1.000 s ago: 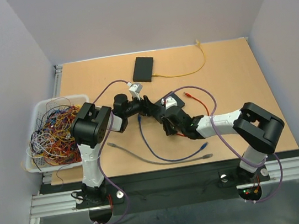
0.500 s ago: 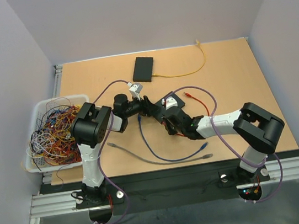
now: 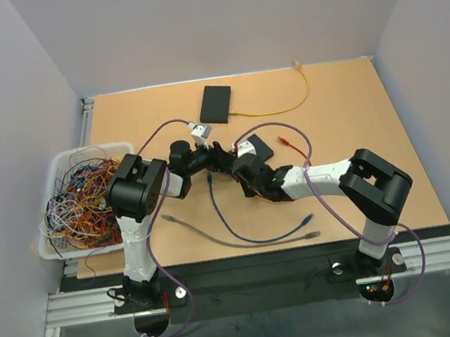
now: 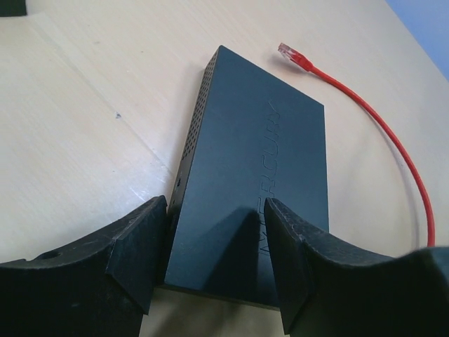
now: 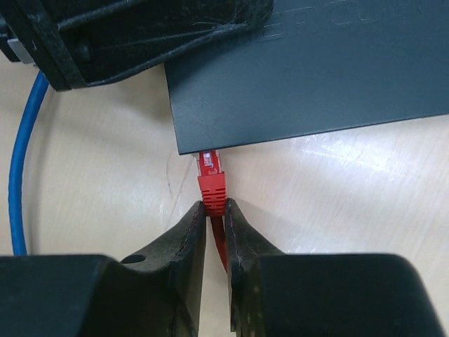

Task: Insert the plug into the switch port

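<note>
Landmark: the black network switch (image 3: 259, 144) mid-desk (image 3: 371, 131). It lies flat.

- Far left of switch: white bin (image 3: 96, 148) at the desk edge, full of tangled wires (image 3: 79, 201).
- Left of switch and nearer the arm bases: grey cable (image 3: 209, 236), loose on the desk. Blue cable (image 3: 218, 211) loops beside it, and one run passes just left of the switch's port side.
- At switch's left end: left claw (image 3: 225, 156). Left wrist view shows the left claw (image 4: 214, 210) with jaws apart, straddling the near end of the switch (image 4: 259, 147). One finger (image 4: 137, 260) sits against the vented side wall, the other overlaps the top face. Nothing is pinched between them. Cannot tell if it presses on the switch.
- At switch's near side: right claw (image 3: 249, 175). Right wrist view shows the right claw (image 5: 214, 210) closed tight on the red plug (image 5: 211, 179), fingers (image 5: 189, 239) pinching just behind the boot. Plug points straight at the front edge of the switch (image 5: 316, 77). Its clear tip is right at that edge, partly under it. How deep it sits is hidden.
- Just right of switch: red cable (image 3: 298, 148) curves away across the desk. Its free connector lies beside the switch's far corner in the left wrist view, cable (image 4: 379, 119) trailing off right.
- Beyond switch, toward the back wall: second black box (image 3: 216, 103), with a yellow cable (image 3: 284, 111) running from it to the right.
</note>
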### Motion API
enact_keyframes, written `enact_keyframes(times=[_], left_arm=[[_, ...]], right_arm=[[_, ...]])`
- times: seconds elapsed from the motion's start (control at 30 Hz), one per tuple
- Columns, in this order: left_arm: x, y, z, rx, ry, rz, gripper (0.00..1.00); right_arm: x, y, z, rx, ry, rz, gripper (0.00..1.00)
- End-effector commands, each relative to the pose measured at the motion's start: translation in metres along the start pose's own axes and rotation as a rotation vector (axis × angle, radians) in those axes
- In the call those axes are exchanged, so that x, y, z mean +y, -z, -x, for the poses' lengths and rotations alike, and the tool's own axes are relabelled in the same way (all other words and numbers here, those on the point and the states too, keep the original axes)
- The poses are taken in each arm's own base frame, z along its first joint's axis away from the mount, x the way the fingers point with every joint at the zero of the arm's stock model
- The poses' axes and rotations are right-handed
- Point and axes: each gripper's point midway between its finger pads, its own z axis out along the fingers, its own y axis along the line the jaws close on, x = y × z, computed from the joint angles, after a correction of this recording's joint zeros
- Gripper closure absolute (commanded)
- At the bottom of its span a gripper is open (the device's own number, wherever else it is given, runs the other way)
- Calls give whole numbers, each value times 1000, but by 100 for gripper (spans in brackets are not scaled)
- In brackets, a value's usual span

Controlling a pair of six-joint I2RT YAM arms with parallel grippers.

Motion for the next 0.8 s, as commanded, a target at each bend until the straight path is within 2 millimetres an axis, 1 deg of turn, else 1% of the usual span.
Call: enact_keyframes(times=[0.0,0.03,0.07,0.17,0.2,0.3,0.33,0.37,0.4,0.5,0.53,0.57,0.6,0.63,0.67,0.7,0.73,0.77], left_arm=[[-22,4,-29,103,51,-73,33],[-22,4,-30,105,52,-71,33],[-22,6,-31,107,54,-69,33],[-22,6,-31,106,52,-67,33],[-22,6,-30,104,52,-65,33],[-21,7,-29,99,51,-52,33],[-20,8,-29,97,52,-49,33],[-19,8,-29,100,58,-43,33],[-18,8,-28,100,60,-38,33],[-14,11,-25,98,79,-39,33],[-15,11,-24,95,87,-45,33],[-14,13,-22,90,90,-53,33],[-14,13,-20,84,95,-52,33],[-12,15,-20,83,116,-49,33],[-11,15,-19,78,124,-54,33],[-9,17,-16,73,140,-67,33],[-10,18,-16,68,157,-81,33],[-8,19,-15,63,164,-82,33]], right_arm=[[3,-5,81,-238,-78,-70,89],[1,-6,89,-258,-86,-93,90],[-1,-10,86,-252,-84,-110,90],[-1,-16,90,-258,-87,-129,89],[0,-20,86,-246,-81,-127,89],[0,-21,78,-226,-88,-120,85],[1,-20,77,-223,-90,-109,82],[-2,-19,69,-209,-86,-111,80],[-3,-17,66,-203,-83,-110,80],[-10,-8,53,-159,-56,-123,68],[-11,-2,54,-161,-56,-117,60],[-16,0,43,-135,-43,-123,56],[-16,4,43,-134,-44,-114,52],[-16,8,41,-130,-46,-107,45],[-16,16,45,-141,-55,-92,42],[-15,19,39,-128,-50,-77,39],[-15,27,44,-140,-59,-65,37],[-15,31,45,-141,-63,-57,36]])
